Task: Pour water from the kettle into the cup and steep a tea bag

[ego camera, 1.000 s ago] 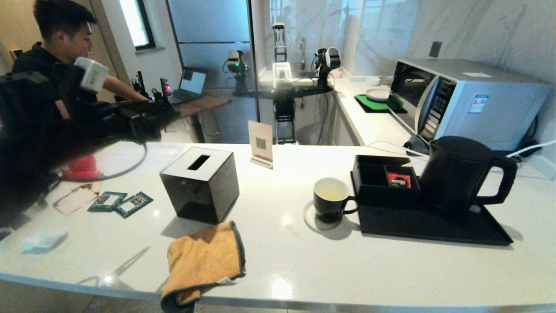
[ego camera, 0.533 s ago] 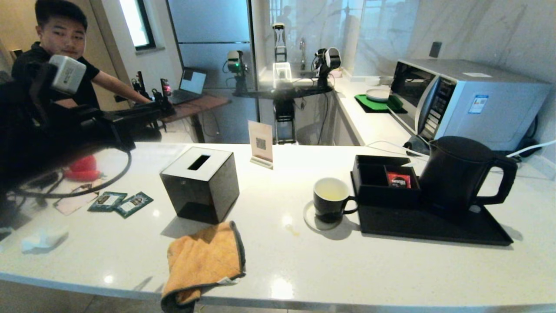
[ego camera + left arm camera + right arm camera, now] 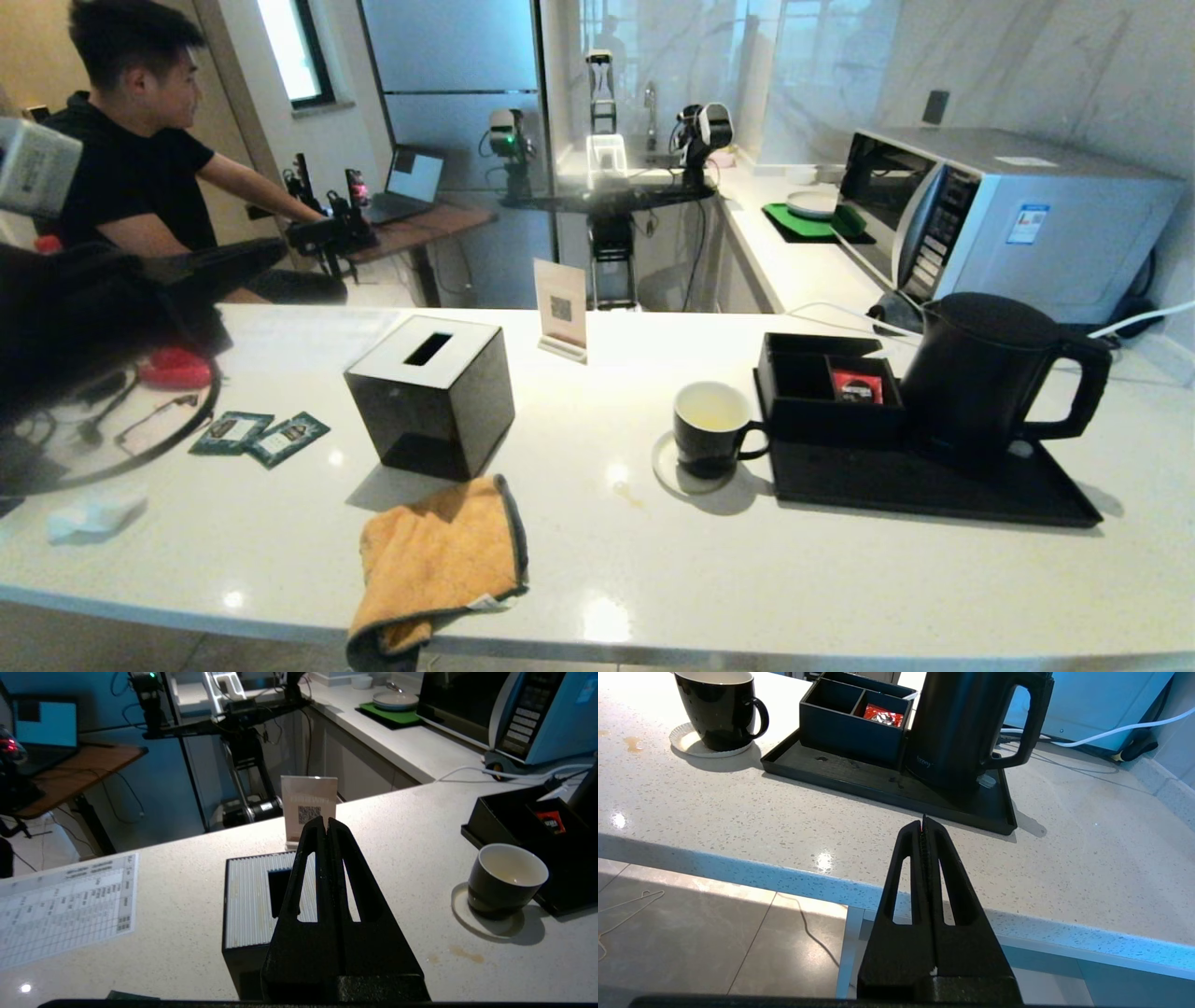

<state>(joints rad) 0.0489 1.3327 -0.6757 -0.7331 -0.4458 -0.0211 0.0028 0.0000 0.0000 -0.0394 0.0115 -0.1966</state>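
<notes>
The black kettle (image 3: 980, 373) stands upright on the right of a black tray (image 3: 934, 495), its looped handle pointing right. The black cup (image 3: 709, 434), white inside, sits on a small white coaster left of the tray. No tea bag shows in any view. My left gripper (image 3: 326, 822) is shut with nothing in it, raised to the left of the black tissue box (image 3: 252, 900), with the cup (image 3: 504, 882) off to its right. My right gripper (image 3: 924, 823) is shut and empty, just off the counter's front edge, short of the kettle (image 3: 957, 723) and the tray.
A red sachet (image 3: 856, 385) lies in the divided black box (image 3: 803, 387) on the tray. An orange cloth (image 3: 439, 551) hangs over the front edge. Two green packets (image 3: 257, 436) lie at the left. A QR sign (image 3: 560, 308) and a microwave (image 3: 1008, 215) stand behind.
My left arm has drawn back to the left, away from the middle of the counter. The person behind has turned his head. Kettle and cup have not moved.
</notes>
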